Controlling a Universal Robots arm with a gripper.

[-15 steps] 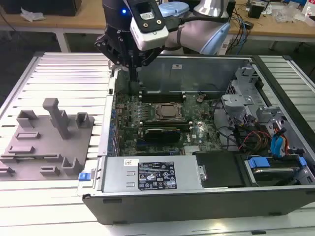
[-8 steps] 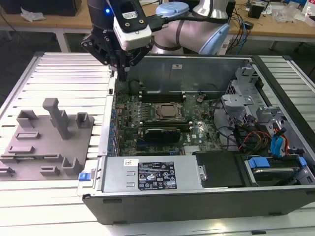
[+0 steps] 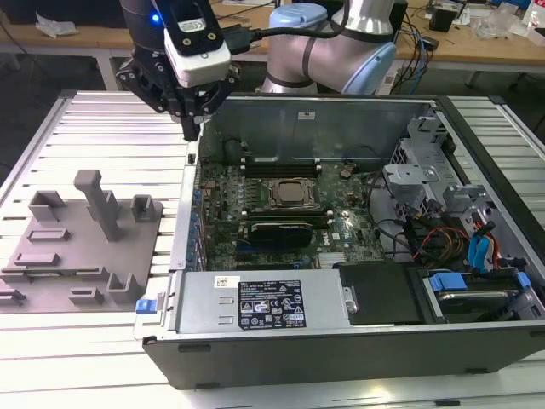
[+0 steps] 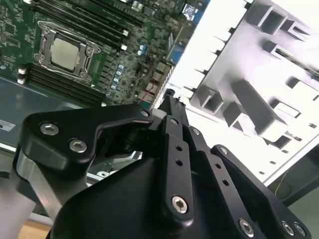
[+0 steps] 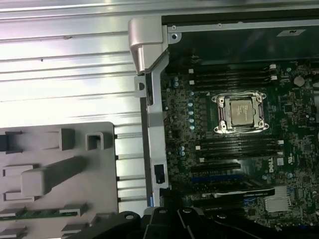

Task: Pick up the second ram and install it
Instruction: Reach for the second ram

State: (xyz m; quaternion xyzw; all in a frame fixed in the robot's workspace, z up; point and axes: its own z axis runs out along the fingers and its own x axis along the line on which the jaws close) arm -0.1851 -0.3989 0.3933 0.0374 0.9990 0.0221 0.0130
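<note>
The second ram (image 5: 40,213) is a thin greenish stick lying in a slot of the grey fixture (image 3: 77,247), on the exterior view's left. My gripper (image 3: 190,132) hangs above the left wall of the open computer case (image 3: 358,341), between the fixture and the motherboard (image 3: 281,213). Its dark fingers (image 4: 172,107) come together to a point with nothing between them. Both wrist views look down past the gripper at the fixture and the board. Dark memory slots (image 5: 234,74) run on either side of the silver processor (image 5: 239,110).
The fixture carries an upright post (image 3: 100,200) and several raised blocks. The case's back wall, drive bays with cables (image 3: 460,230) and power supply (image 3: 264,302) surround the board. The ribbed metal table (image 3: 94,136) stretches around both. Workbenches stand behind.
</note>
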